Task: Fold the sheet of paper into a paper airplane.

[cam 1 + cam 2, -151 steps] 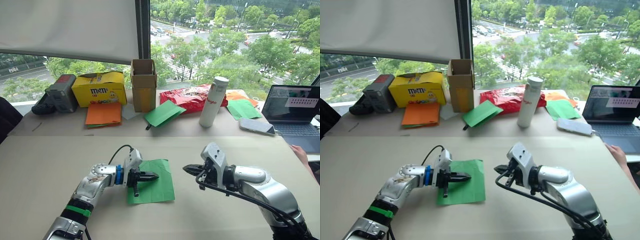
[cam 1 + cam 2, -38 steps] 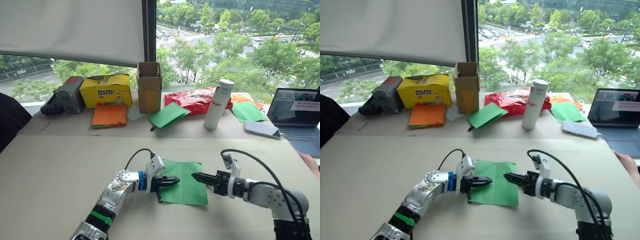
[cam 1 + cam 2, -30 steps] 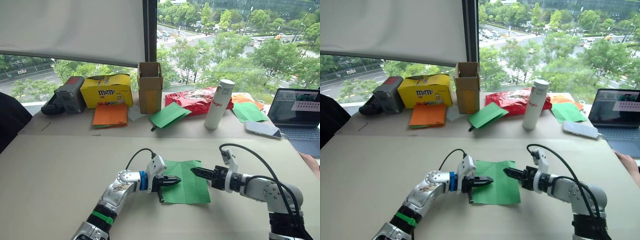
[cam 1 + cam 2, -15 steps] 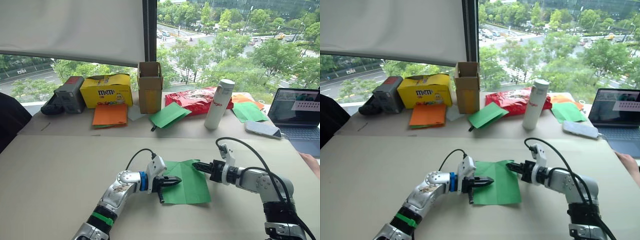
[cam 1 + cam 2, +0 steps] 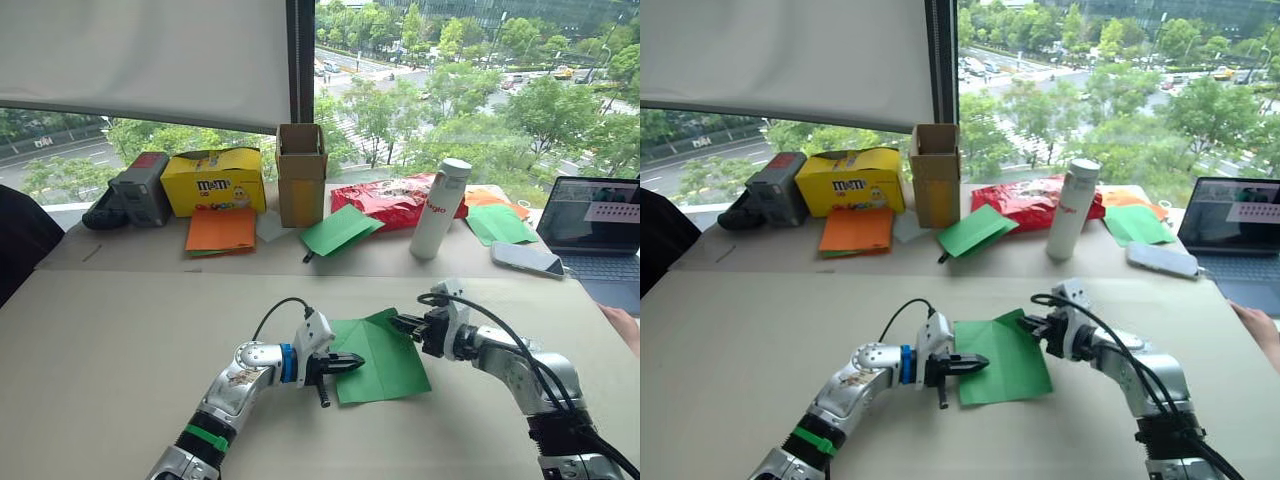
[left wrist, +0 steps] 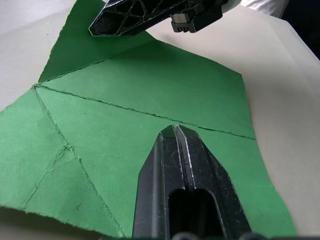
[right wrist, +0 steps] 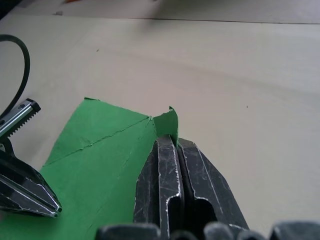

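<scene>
The sheet of paper is bright green with diagonal crease lines and lies on the beige table between my two grippers. My left gripper is shut, its tip resting on the sheet's left part. My right gripper is shut on the sheet's far right corner. That corner is lifted a little off the table and sticks up between the fingers. The rest of the sheet stays flat. The paper airplane is not made yet.
Along the back stand a black device, a yellow box, a cardboard box, a red bag and a white bottle. Orange sheets, another green sheet, a phone and a laptop lie nearby. A person's hand shows at the right edge.
My right gripper moved from the right of the sheet to its far corner, shut on it and lifted it. The sheet has turned slightly. The left gripper has stayed on the sheet.
</scene>
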Controlling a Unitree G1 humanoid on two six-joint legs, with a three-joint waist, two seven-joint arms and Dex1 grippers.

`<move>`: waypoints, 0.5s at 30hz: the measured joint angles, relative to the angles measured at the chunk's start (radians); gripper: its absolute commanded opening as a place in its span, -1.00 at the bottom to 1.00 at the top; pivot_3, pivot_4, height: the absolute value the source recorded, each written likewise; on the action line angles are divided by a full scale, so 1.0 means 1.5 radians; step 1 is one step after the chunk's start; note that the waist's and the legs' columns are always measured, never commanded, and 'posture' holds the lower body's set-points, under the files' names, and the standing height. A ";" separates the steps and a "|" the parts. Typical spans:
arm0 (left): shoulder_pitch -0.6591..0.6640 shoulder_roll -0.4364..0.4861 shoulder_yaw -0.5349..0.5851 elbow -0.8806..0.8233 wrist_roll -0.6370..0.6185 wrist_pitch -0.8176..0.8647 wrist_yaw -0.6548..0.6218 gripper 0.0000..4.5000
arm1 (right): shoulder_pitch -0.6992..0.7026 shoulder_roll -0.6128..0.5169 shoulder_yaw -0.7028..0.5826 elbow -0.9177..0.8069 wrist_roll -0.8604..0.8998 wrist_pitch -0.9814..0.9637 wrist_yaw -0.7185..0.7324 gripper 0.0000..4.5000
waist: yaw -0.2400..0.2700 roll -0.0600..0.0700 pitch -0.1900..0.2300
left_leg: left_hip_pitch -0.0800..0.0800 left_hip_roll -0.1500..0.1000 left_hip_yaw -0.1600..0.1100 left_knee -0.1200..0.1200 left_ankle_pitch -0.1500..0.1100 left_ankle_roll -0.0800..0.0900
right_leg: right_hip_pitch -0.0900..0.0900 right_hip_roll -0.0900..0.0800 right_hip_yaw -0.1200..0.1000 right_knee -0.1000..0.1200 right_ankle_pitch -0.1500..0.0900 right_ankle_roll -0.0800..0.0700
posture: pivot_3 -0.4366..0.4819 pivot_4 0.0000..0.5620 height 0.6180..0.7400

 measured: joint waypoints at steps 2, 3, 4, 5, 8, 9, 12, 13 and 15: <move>-0.001 0.000 0.000 0.002 0.000 0.000 -0.003 -1.00 | 0.004 -0.017 0.035 -0.025 -0.053 -0.071 0.015 -0.98 | 0.000 0.000 0.000 | 0.000 0.000 0.000 0.000 0.000 0.000 | 0.000 0.000 0.000 0.000 -0.001 0.001 | -0.05 -0.47 1.00; -0.003 0.000 0.001 0.005 0.000 -0.002 -0.005 -1.00 | 0.006 -0.019 0.054 -0.040 -0.083 -0.114 0.021 -0.98 | -0.001 0.000 0.000 | 0.000 0.000 0.000 0.000 0.000 0.000 | 0.000 0.000 0.000 0.000 -0.001 0.001 | -0.05 -0.47 1.00; -0.005 0.000 0.001 0.010 0.000 -0.003 -0.007 -1.00 | 0.008 -0.019 0.069 -0.050 -0.103 -0.146 0.026 -0.98 | 0.000 0.000 0.000 | 0.000 0.000 0.000 0.000 0.000 0.000 | 0.000 0.000 0.000 0.000 -0.001 0.001 | -0.05 -0.47 1.00; -0.008 0.000 0.001 0.013 0.000 -0.004 -0.010 -1.00 | 0.013 -0.019 0.084 -0.059 -0.123 -0.176 0.033 -0.98 | 0.001 0.000 0.000 | 0.000 0.000 0.000 0.000 0.000 0.000 | 0.000 0.000 -0.001 0.000 -0.001 0.001 | -0.05 -0.47 1.00; -0.011 0.000 0.003 0.021 0.000 -0.005 -0.014 -1.00 | 0.030 -0.034 0.117 -0.063 -0.183 -0.254 0.042 -0.98 | 0.004 0.000 0.000 | 0.000 0.000 0.000 0.001 0.000 0.000 | 0.000 0.000 -0.001 -0.001 0.000 0.000 | -0.05 -0.47 1.00; -0.012 0.001 0.003 0.023 0.000 -0.006 -0.017 -1.00 | 0.035 -0.043 0.128 -0.060 -0.211 -0.283 0.041 -0.98 | 0.004 0.000 0.000 | 0.000 0.000 0.000 0.001 0.000 0.000 | 0.000 0.000 -0.001 -0.001 0.000 0.001 | -0.05 -0.47 1.00; -0.013 0.006 0.005 0.025 0.000 -0.011 -0.025 -1.00 | 0.045 -0.058 0.147 -0.043 -0.275 -0.343 0.035 -0.98 | 0.001 0.000 0.000 | 0.000 0.000 0.000 0.001 0.000 0.000 | 0.000 0.000 -0.001 -0.001 0.000 0.000 | -0.05 -0.47 1.00; -0.013 0.008 0.005 0.025 0.000 -0.013 -0.027 -1.00 | 0.049 -0.058 0.151 -0.037 -0.291 -0.356 0.032 -0.98 | 0.000 0.000 0.000 | 0.000 0.000 0.000 0.001 0.000 0.000 | 0.000 0.000 -0.001 -0.001 0.001 0.000 | -0.05 -0.47 1.00; -0.012 0.012 0.006 0.025 0.000 -0.015 -0.030 -1.00 | 0.055 -0.058 0.151 -0.031 -0.309 -0.360 0.021 -0.98 | -0.002 0.000 0.000 | 0.000 0.001 0.000 0.001 0.000 0.000 | 0.001 0.000 0.000 -0.001 0.001 0.000 | -0.05 -0.47 1.00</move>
